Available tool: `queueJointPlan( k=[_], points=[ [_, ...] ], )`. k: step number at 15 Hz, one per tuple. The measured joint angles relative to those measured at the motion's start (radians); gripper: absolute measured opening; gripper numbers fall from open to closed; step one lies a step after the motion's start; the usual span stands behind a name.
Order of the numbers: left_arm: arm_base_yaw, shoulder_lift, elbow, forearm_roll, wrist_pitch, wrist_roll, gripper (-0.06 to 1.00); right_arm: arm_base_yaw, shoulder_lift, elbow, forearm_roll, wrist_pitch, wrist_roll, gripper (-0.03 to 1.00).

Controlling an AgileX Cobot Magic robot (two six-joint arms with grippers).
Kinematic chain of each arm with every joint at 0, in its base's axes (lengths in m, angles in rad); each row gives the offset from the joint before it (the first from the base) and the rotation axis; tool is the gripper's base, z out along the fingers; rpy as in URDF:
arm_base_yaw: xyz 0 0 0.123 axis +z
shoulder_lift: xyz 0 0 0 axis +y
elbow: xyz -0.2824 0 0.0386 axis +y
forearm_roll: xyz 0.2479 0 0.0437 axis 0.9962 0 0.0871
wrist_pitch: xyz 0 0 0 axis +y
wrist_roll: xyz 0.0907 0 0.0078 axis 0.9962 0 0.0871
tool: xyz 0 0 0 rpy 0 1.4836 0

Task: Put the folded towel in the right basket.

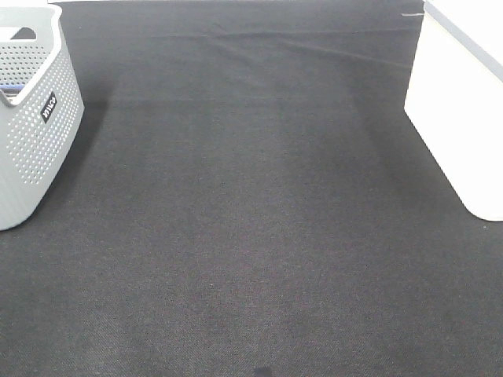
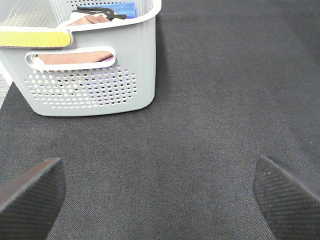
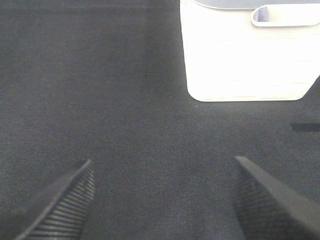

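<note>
A desk (image 1: 251,236) covered in dark grey woven cloth is filling the overhead view, and neither arm is showing there. A grey perforated plastic basket (image 1: 35,118) is standing at the desk's left edge, and a plain white smooth-walled plastic basket (image 1: 460,102) is standing at the right edge, well apart from it.

The left tool (image 2: 160,192) is hovering over bare cloth with its two ribbed black fingers (image 2: 32,192) spread wide, gripping nothing and facing the grey basket. Folded cloths, one pinkish-brown towel (image 2: 75,57) and one blue cloth (image 2: 120,9), are lying inside that grey basket.

The right tool (image 3: 162,200) is likewise hanging above bare cloth, its fingers (image 3: 62,200) wide apart and empty, facing the white basket, whose inside is not showing.
</note>
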Motion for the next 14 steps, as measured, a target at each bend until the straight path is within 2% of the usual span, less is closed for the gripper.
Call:
queueJointPlan(
  k=[14],
  points=[
    [0.000, 0.000, 0.000, 0.000, 0.000, 0.000, 0.97, 0.000, 0.000, 0.000, 0.000, 0.000, 0.000, 0.71]
  ],
)
